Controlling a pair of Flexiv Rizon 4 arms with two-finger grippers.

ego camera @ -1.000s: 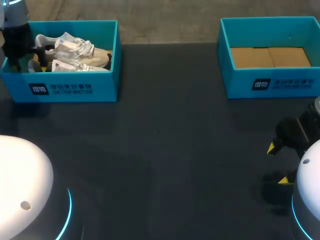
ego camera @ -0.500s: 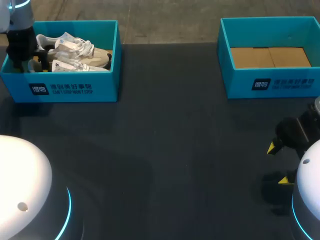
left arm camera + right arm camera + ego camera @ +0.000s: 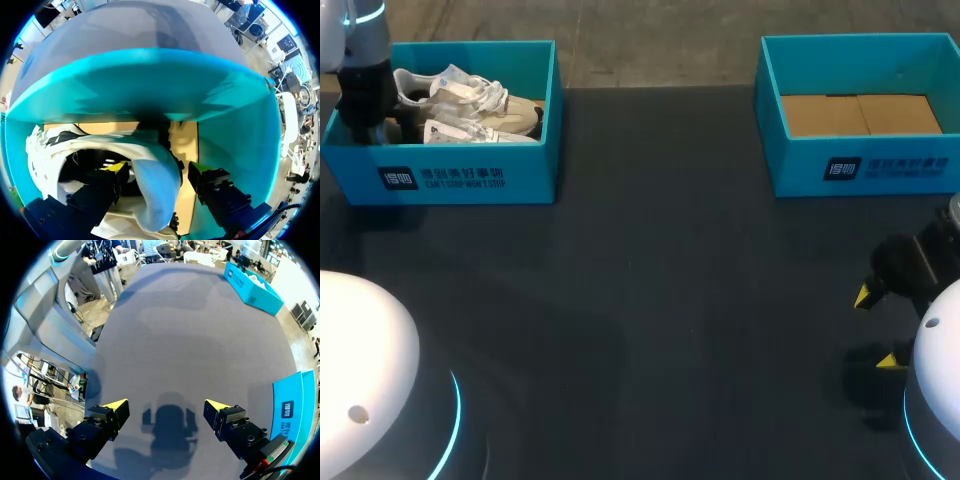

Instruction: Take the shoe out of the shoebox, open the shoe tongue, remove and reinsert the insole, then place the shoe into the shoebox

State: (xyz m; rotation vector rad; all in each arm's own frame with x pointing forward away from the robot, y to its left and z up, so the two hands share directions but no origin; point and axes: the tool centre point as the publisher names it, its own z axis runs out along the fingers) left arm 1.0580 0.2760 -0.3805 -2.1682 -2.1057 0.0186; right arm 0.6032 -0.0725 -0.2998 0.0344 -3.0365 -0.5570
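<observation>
**Item 1: my left gripper (image 3: 157, 169).** It is down inside the open-topped teal cardboard shoebox (image 3: 460, 175), at the box's left end. The fingers are apart and straddle the heel of the white-and-beige lace-up sneaker (image 3: 470, 105). One yellow tip sits inside the collar, the other outside it with a gap showing, so nothing is clamped yet. I judge the heel rim was chosen as a firm edge to lift by.

**Item 2: the sneaker.** It lies in the shoebox, heel at the left end and toe toward the right wall, not yet taken out.

**Item 3: the dark grey table (image 3: 650, 300).** It spreads right of the shoebox, probably as room for the tongue and insole work.

**Item 4: a second teal cardboard box (image 3: 865, 170).** It stands well right of the shoebox, its brown cardboard floor showing.

**Item 5: my right gripper (image 3: 166, 406).** It hangs over the table far right of the shoebox, fingers wide apart and holding nothing. It is likely parked clear until the sneaker is out.
</observation>
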